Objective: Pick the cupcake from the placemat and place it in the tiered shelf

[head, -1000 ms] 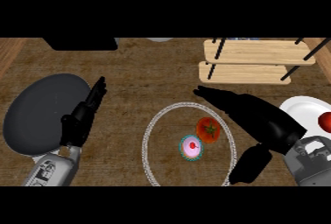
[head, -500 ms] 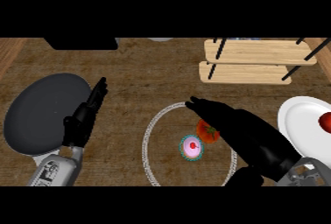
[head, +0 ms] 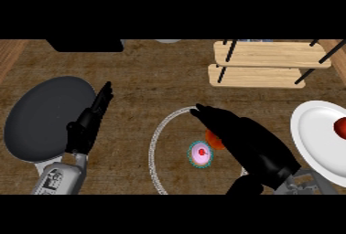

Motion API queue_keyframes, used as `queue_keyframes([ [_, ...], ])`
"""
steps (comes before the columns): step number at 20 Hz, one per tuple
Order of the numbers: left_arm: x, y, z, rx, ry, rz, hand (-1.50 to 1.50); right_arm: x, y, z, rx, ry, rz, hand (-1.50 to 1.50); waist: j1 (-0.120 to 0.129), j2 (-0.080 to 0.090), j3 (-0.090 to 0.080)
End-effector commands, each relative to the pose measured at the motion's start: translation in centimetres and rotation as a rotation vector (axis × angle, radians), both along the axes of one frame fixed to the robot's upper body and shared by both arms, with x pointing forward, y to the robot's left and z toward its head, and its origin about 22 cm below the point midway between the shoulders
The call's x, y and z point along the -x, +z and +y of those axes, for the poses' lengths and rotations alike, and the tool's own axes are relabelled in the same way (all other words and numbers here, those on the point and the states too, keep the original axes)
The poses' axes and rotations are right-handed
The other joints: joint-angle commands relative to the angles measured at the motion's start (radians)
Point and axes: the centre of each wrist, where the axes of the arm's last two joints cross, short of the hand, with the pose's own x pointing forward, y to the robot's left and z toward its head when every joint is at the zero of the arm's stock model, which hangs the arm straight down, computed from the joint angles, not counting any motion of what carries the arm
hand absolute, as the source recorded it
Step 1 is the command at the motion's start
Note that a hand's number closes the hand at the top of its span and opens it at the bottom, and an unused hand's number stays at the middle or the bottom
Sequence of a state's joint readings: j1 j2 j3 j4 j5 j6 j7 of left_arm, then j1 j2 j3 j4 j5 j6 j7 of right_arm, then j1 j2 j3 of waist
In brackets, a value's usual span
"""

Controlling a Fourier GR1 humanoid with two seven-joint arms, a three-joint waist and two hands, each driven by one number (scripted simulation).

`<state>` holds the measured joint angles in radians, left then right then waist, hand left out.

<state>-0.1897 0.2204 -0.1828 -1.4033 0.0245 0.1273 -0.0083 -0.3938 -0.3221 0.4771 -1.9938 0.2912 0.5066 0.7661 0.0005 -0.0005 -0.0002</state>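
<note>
Just left of right hand (head: 246, 141): cupcake (head: 201, 154)

The wooden tabletop (head: 148, 87) is carrying a round placemat (head: 157, 141), a dark grey pan (head: 44, 116) at left, a white plate (head: 314, 132) at right, and a tiered shelf (head: 267, 64) at the far right.

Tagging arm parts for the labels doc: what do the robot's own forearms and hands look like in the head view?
Both hands are matt black with slim fingers. The left hand looks narrow, and sits on a light grey forearm that carries small dark markings I cannot read. The right hand is broader and bulky; only a bit of its grey forearm casing shows at the lower edge. No cables or sleeves visible.
</note>
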Motion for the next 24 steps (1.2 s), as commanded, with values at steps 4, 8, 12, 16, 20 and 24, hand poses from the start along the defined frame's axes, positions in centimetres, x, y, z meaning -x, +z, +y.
queue_keyframes([
  [4, 0.4, 0.4, 0.6, -0.012, 0.0, 0.002, 0.0, 0.7, -2.2, 2.0, 0.038, -0.028, 0.015, -1.5, 0.001, 0.0, 0.0],
  [8, -1.1, 0.4, -0.2, 0.01, 0.017, 0.005, 0.0, -0.1, -2.6, 0.3, 0.033, -0.024, 0.017, -1.5, -0.002, 0.001, 0.0],
  [12, 0.4, 0.3, 1.4, 0.007, -0.005, 0.007, 0.0, 0.0, -2.1, 0.2, 0.042, -0.022, 0.007, -1.5, 0.0, 0.0, 0.0],
  [16, 1.0, 0.6, 0.1, -0.006, -0.009, 0.002, 0.0, -2.1, -2.5, -0.6, 0.083, -0.027, 0.022, -1.5, 0.003, 0.001, 0.0],
  [20, 1.3, 0.8, -2.6, 0.011, -0.009, -0.008, 0.0, -0.1, -5.8, 3.2, 0.124, -0.028, 0.013, -1.5, 0.003, 0.0, 0.0],
  [24, -0.7, 1.5, -0.7, -0.008, -0.012, 0.007, 0.0, -1.3, -4.2, 2.7, 0.113, -0.021, 0.014, -1.5, 0.0, 0.0, 0.0],
])
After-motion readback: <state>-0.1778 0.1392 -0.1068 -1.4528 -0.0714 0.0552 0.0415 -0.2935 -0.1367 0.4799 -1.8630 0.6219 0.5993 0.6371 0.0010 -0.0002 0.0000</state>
